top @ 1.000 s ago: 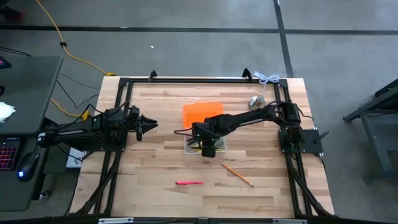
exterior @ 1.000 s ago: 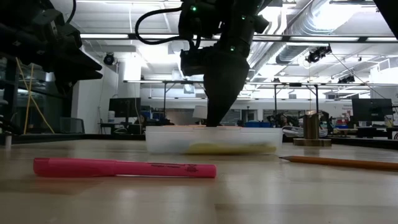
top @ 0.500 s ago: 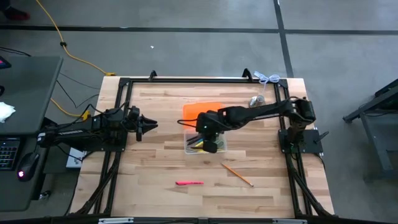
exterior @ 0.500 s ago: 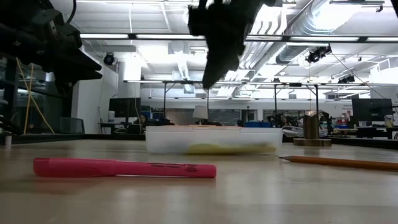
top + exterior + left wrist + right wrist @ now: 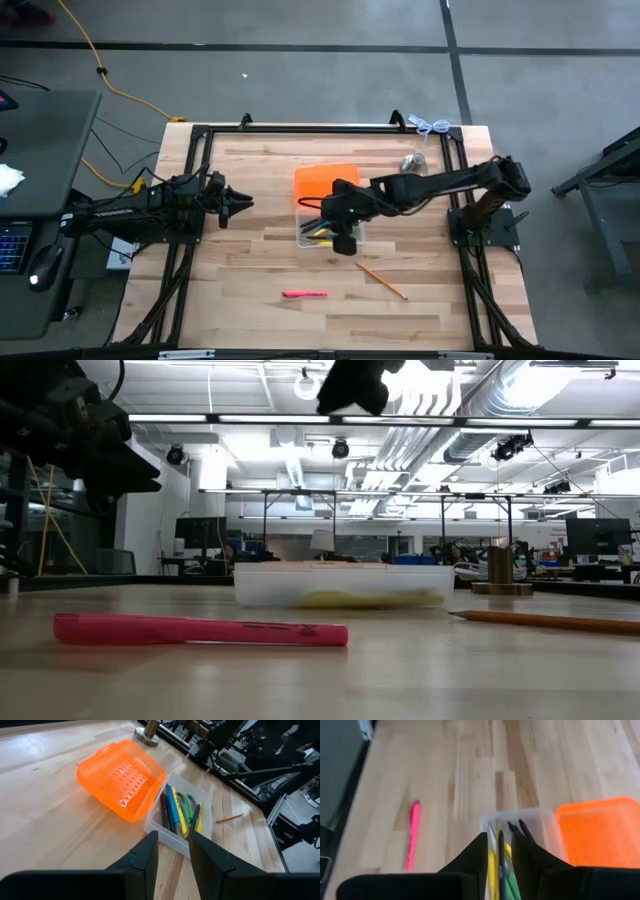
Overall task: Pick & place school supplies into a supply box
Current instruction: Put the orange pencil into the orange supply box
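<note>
The supply box (image 5: 330,232) is a clear tray with its orange lid (image 5: 325,182) folded open on the far side. It rests flat on the table and holds yellow, blue, green and black supplies (image 5: 180,812). A pink marker (image 5: 303,294) and a wooden pencil (image 5: 381,280) lie flat on the table nearer the front edge. My right gripper (image 5: 344,241) hangs high above the box's near end, empty, with a narrow gap between its fingers (image 5: 499,840). My left gripper (image 5: 245,203) waits left of the box, fingers slightly apart (image 5: 172,837).
A silver bell-shaped object (image 5: 412,163) stands near the far right corner. A black frame rail (image 5: 320,128) runs around the table top. Bare wood lies between the box and the pink marker (image 5: 200,629) and left of the lid.
My right gripper has risen straight up out of the supply box, from inside the tray to well above it, drifting slightly toward the table's right. The supplies in the tray stay where they were.
</note>
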